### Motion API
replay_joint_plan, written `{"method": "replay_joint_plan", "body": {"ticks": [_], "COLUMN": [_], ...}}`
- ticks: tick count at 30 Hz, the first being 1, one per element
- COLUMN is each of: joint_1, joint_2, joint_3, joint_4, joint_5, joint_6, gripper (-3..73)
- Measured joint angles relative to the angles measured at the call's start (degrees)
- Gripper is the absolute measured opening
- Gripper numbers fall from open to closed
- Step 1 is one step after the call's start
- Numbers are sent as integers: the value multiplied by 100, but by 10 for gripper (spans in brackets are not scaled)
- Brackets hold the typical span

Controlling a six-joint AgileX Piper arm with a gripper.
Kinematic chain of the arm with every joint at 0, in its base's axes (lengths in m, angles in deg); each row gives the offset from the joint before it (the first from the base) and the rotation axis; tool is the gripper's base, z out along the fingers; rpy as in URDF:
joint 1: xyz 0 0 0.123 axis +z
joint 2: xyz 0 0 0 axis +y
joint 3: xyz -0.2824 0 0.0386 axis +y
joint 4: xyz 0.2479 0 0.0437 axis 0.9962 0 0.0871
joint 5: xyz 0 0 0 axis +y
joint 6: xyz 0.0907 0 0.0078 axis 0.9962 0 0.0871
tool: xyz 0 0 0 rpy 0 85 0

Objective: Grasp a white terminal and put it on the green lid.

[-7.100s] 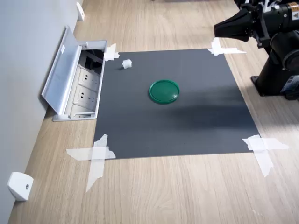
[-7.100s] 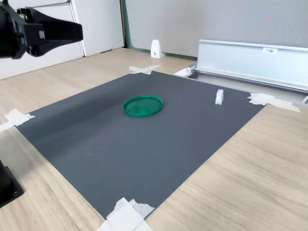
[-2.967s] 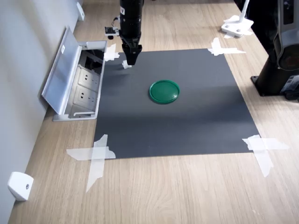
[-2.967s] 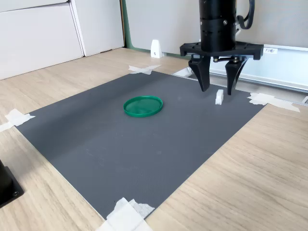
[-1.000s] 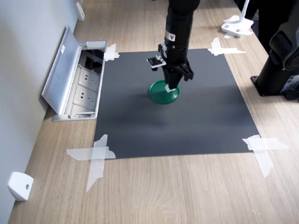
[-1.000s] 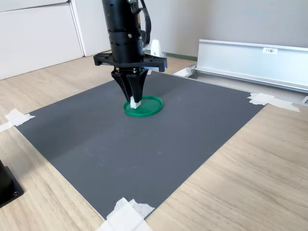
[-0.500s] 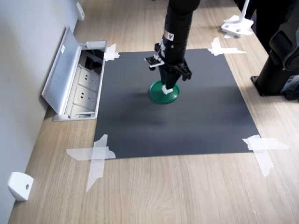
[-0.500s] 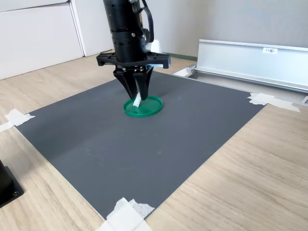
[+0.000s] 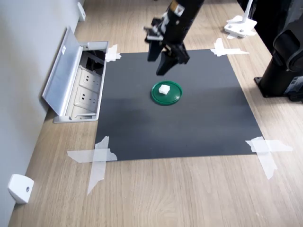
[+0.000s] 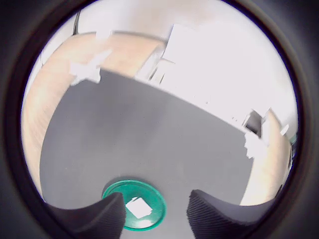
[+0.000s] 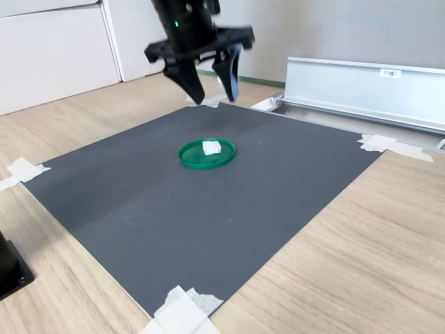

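The white terminal (image 9: 164, 89) lies flat inside the green lid (image 9: 175, 97), near its centre, on the dark mat (image 9: 189, 127). The gripper (image 9: 163, 59) hangs above with jaws spread and empty; placement appears complete.

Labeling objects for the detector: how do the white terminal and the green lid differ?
The white terminal is tiny and blocky; the green lid is a far wider flat round disc with a raised rim. The terminal sits on the lid; the lid lies on the dark mat. The open gripper touches neither.
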Motion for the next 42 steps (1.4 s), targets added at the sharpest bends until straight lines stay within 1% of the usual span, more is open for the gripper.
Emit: {"method": "replay_joint_plan", "body": {"ticks": [2,5,7,8,10,12,18,24,28,35,42], "joint_1": [0,0,0,0,0,0,0,0,0,0,0], "joint_2": [-397,-1083,-1646,-1936,-2455,-3030,-4605,-5735,-6401,-7122,-7276], "joint_3": [321,883,1233,1395,1662,1927,2638,3427,3833,4397,4783], "joint_4": [-55,43,183,266,406,452,374,363,361,361,361], "joint_5": [-200,-505,-778,-928,-1230,-1401,-1560,-2045,-2205,-2278,-2279], "joint_6": [31,198,392,502,758,998,1326,1684,1739,1751,1734], "gripper": [393,227,108,64,20,2,-5,-7,-7,-7,-7]}}
